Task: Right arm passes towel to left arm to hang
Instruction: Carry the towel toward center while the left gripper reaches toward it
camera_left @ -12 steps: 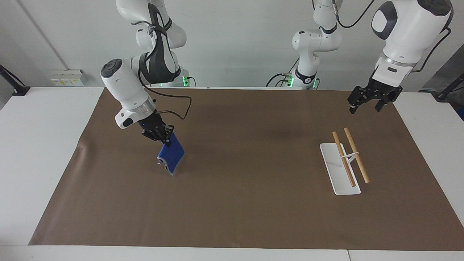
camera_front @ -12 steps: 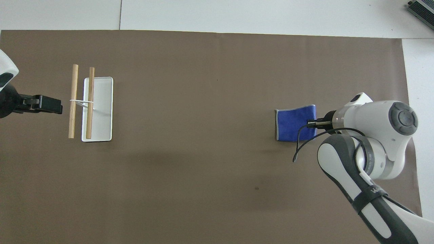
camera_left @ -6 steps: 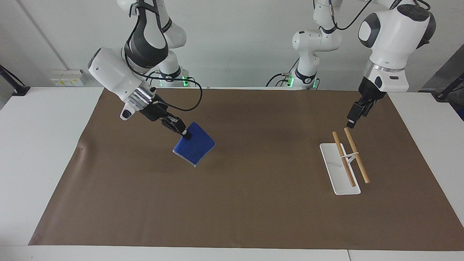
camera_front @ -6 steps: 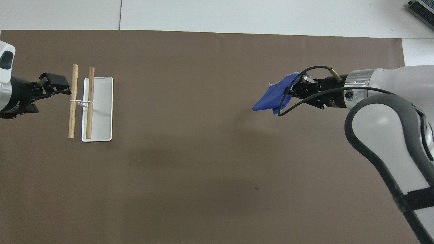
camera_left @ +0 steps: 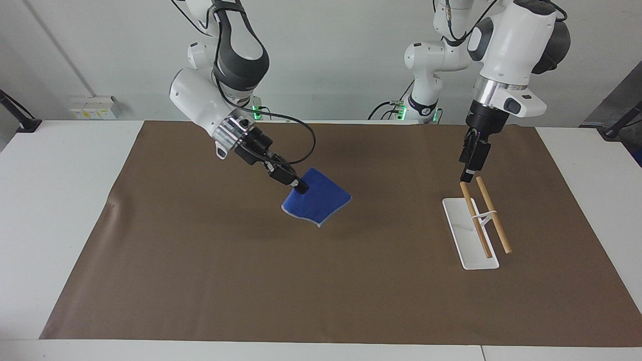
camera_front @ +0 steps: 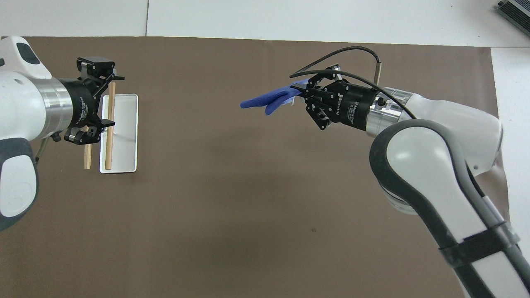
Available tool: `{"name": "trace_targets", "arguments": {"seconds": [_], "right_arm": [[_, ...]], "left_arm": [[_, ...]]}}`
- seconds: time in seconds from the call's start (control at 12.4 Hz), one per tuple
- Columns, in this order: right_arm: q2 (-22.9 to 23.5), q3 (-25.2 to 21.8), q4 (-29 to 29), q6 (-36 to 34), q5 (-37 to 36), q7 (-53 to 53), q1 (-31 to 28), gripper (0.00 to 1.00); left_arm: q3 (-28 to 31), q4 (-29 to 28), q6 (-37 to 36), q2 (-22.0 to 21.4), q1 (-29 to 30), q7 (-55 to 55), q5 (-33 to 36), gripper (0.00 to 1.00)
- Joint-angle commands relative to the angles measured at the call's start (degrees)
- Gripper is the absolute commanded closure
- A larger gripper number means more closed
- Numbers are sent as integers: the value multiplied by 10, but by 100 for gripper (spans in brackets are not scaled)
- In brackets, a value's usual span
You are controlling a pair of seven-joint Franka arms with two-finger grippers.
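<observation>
My right gripper (camera_left: pixel 300 188) is shut on one edge of the blue towel (camera_left: pixel 317 203) and holds it in the air over the middle of the brown mat. The towel hangs out flat from the fingers toward the left arm's end. In the overhead view the towel (camera_front: pixel 269 99) shows edge-on off the right gripper (camera_front: pixel 300 89). My left gripper (camera_left: pixel 469 168) points down, open and empty, just over the two wooden rods (camera_left: pixel 494 215) of the rack. From overhead the left gripper (camera_front: pixel 112 99) covers part of the rods (camera_front: pixel 109 145).
The rack has a white flat base (camera_left: pixel 464 240) and stands on the brown mat (camera_left: pixel 321 281) toward the left arm's end. The base also shows in the overhead view (camera_front: pixel 124 136). White table (camera_left: pixel 50 200) surrounds the mat.
The right arm has lifted the towel off the mat and carried it toward the middle of the table. The left gripper has swung in over the rods and turned to point down.
</observation>
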Motion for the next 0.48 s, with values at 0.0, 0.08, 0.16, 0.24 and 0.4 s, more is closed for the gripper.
{"name": "trace_targets", "arguments": {"seconds": [0.0, 0.08, 0.16, 0.24, 0.4], "right_arm": [[19, 0, 11, 47, 99, 12, 21, 100], [21, 0, 15, 50, 128, 12, 26, 100], [25, 0, 19, 51, 137, 13, 35, 100], [25, 0, 19, 51, 138, 20, 38, 100], [27, 0, 23, 57, 137, 22, 62, 100]], "left_arm": [[-5, -37, 67, -12, -3, -122, -16, 0], [-16, -50, 92, -12, -3, -174, -16, 0], [-19, -59, 108, -12, -3, -214, -17, 0], [-21, -62, 117, -9, -3, -241, -17, 0], [-35, -62, 155, 17, -4, -289, -17, 0]]}}
